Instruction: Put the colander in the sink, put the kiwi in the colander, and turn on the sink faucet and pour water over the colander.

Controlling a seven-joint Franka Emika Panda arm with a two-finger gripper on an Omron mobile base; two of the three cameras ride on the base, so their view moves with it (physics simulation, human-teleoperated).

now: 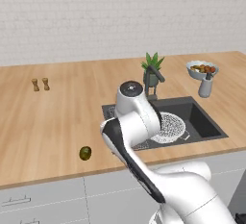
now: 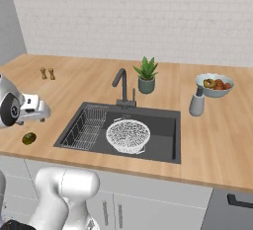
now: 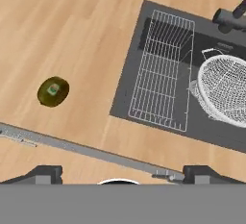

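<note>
A wooden counter (image 2: 217, 140) under a white brick wall (image 2: 148, 17) carries the sink (image 2: 163, 140), with the colander (image 2: 128, 135) inside it and the kiwi (image 2: 29, 138) near the counter's front edge. The arm bends low over the front edge with the gripper (image 3: 122, 175) above the counter between kiwi and sink, fingers (image 3: 45, 174) wide apart and empty.

You have the white perforated colander (image 2: 128, 135) sitting upright in the dark sink (image 2: 165, 147) beneath the faucet (image 2: 121, 87), while the olive-brown kiwi (image 3: 53, 91) lies on the tabletop left of the basin.

The counter (image 3: 72, 35) is pale wood with a matt grain. The sink (image 3: 127, 93) is dark matt grey, its rack (image 3: 161, 74) thin wire, beside a white perforated colander (image 3: 226, 93). Left of the jaws lies a dull olive kiwi (image 3: 53, 91).
</note>
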